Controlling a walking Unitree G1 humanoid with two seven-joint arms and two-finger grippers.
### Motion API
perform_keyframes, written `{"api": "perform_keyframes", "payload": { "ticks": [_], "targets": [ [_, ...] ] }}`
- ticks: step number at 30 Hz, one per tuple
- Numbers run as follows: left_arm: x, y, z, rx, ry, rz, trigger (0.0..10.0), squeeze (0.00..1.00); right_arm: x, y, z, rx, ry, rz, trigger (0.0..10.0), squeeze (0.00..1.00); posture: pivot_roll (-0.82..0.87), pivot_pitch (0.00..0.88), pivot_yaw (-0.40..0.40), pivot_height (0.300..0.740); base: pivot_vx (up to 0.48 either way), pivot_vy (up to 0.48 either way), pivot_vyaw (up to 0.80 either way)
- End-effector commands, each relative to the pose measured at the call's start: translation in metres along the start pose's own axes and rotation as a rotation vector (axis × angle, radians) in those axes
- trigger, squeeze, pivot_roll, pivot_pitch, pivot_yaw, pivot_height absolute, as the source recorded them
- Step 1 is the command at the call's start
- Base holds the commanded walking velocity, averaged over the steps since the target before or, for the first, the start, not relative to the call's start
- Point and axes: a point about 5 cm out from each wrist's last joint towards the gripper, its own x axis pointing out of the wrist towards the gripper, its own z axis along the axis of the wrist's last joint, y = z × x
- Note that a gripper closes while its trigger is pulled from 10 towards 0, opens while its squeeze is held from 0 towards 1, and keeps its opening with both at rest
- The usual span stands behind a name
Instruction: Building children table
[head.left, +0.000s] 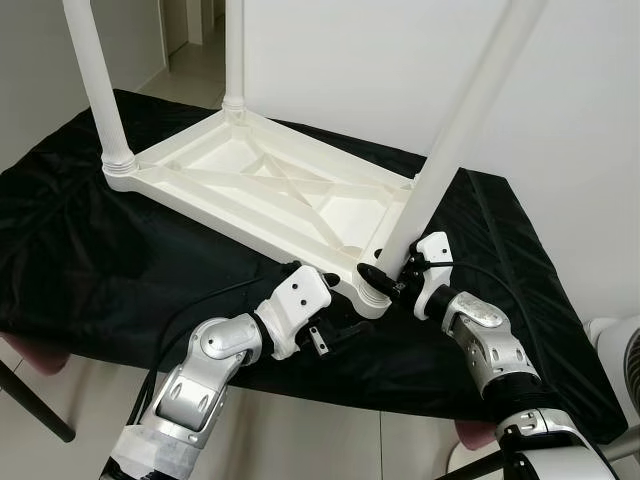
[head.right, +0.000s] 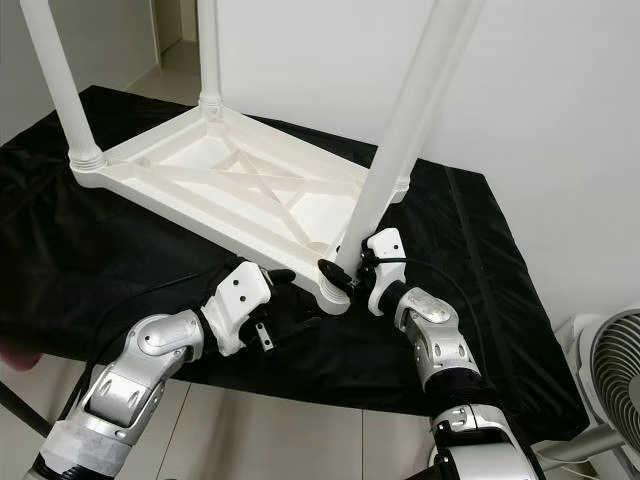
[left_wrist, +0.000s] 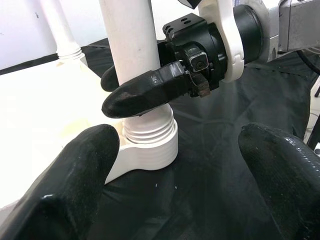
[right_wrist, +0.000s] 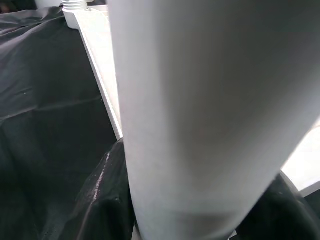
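Note:
A white children's table (head.left: 270, 185) lies upside down on a black-draped surface (head.left: 80, 250). Two legs (head.left: 95, 80) (head.left: 234, 50) stand at its left corners. A third white leg (head.left: 450, 150) rises from the near right corner socket (head.left: 372, 295), with its ribbed collar (left_wrist: 150, 132) sitting on the socket. My right gripper (head.left: 385, 275) is shut on this leg just above the collar, one black finger (left_wrist: 145, 92) wrapped across it. My left gripper (head.right: 292, 308) is open beside the same corner, its fingers (left_wrist: 75, 170) spread wide and touching nothing.
The black cloth's front edge hangs just below both arms. A white fan (head.right: 615, 370) stands on the floor at the right. A pinkish seat edge (head.left: 25, 355) shows at the lower left. A white wall runs behind the table.

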Motion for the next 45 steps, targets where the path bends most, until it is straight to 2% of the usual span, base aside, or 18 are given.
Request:
{"api": "perform_keyframes", "payload": {
  "ticks": [1,2,3,7,10,21,23,24,26,28,29,32,38,39,40,45],
  "targets": [
    [0.004,-0.003,0.002,0.001,-0.013,0.004,10.0,0.00,-0.002,0.001,-0.005,-0.012,0.016,0.009,0.0,0.00,0.03,0.000,-0.155,0.740,0.000,0.000,0.00],
    [0.004,-0.003,0.002,0.001,-0.013,0.004,10.0,0.00,-0.002,0.001,-0.005,-0.012,0.016,0.009,0.0,0.00,0.03,0.000,-0.155,0.740,0.000,0.000,0.00],
    [0.004,-0.004,0.001,0.001,-0.013,0.003,10.0,0.00,-0.002,0.004,-0.005,-0.004,0.006,-0.001,10.0,0.00,0.03,0.000,-0.155,0.740,0.000,0.000,0.00],
    [0.003,-0.004,0.001,0.001,-0.013,0.004,10.0,0.00,0.002,0.009,-0.004,-0.013,-0.016,-0.064,10.0,0.00,0.03,0.000,-0.155,0.740,0.000,0.000,0.00],
    [0.004,-0.003,0.000,0.004,-0.011,0.015,10.0,0.00,0.004,0.010,-0.005,-0.013,-0.009,-0.217,10.0,0.00,0.02,0.000,-0.153,0.740,0.000,0.000,0.00],
    [0.002,-0.001,-0.002,0.035,-0.012,0.016,10.0,0.00,0.002,0.028,0.008,0.044,-0.086,-0.421,10.0,0.00,0.00,0.000,-0.139,0.740,0.000,0.000,0.00],
    [0.002,0.002,-0.002,0.041,-0.010,0.019,10.0,0.00,-0.002,0.034,0.008,0.066,-0.082,-0.600,10.0,0.00,-0.01,0.000,-0.142,0.740,0.000,0.000,0.00],
    [0.002,0.002,-0.002,0.041,-0.010,0.019,10.0,0.00,-0.002,0.034,0.008,0.066,-0.082,-0.600,10.0,0.00,-0.01,0.000,-0.142,0.740,0.000,0.000,0.00],
    [0.000,0.004,-0.001,0.061,-0.030,0.018,10.0,0.00,-0.006,0.041,0.008,0.069,-0.084,-0.738,10.0,0.00,-0.01,0.000,-0.144,0.740,0.000,0.000,0.00],
    [0.000,0.004,-0.001,0.061,-0.030,0.018,10.0,0.00,-0.006,0.041,0.008,0.069,-0.084,-0.738,10.0,0.00,-0.01,0.000,-0.144,0.740,0.000,0.000,0.00],
    [0.000,0.004,-0.001,0.061,-0.040,0.015,10.0,0.00,-0.007,0.045,0.008,0.077,-0.087,-0.776,10.0,0.00,-0.01,0.000,-0.141,0.740,0.000,0.000,0.00],
    [-0.002,0.004,-0.004,0.038,-0.050,0.016,10.0,0.00,-0.004,0.051,0.005,0.103,-0.083,-0.784,10.0,0.00,-0.01,0.000,-0.134,0.740,0.000,0.000,0.00],
    [-0.003,-0.003,-0.010,0.021,-0.051,0.009,10.0,0.00,-0.006,0.048,0.006,0.116,-0.085,-0.783,10.0,0.00,-0.01,0.000,-0.131,0.740,0.000,0.000,0.00],
    [-0.003,-0.007,-0.012,0.013,-0.046,0.002,10.0,0.00,-0.007,0.047,0.007,0.118,-0.086,-0.786,10.0,0.05,-0.01,0.000,-0.131,0.740,0.000,0.000,0.00],
    [-0.004,-0.009,-0.014,0.004,-0.043,-0.002,10.0,0.00,-0.007,0.047,0.008,0.141,-0.099,-0.767,10.0,1.00,-0.01,0.000,-0.131,0.740,0.000,0.000,0.00],
    [-0.003,-0.010,-0.015,0.002,-0.040,-0.003,10.0,0.00,-0.008,0.050,0.016,0.168,-0.141,-0.706,10.0,1.00,-0.01,0.000,-0.139,0.740,0.000,0.000,0.00]
  ]
}}
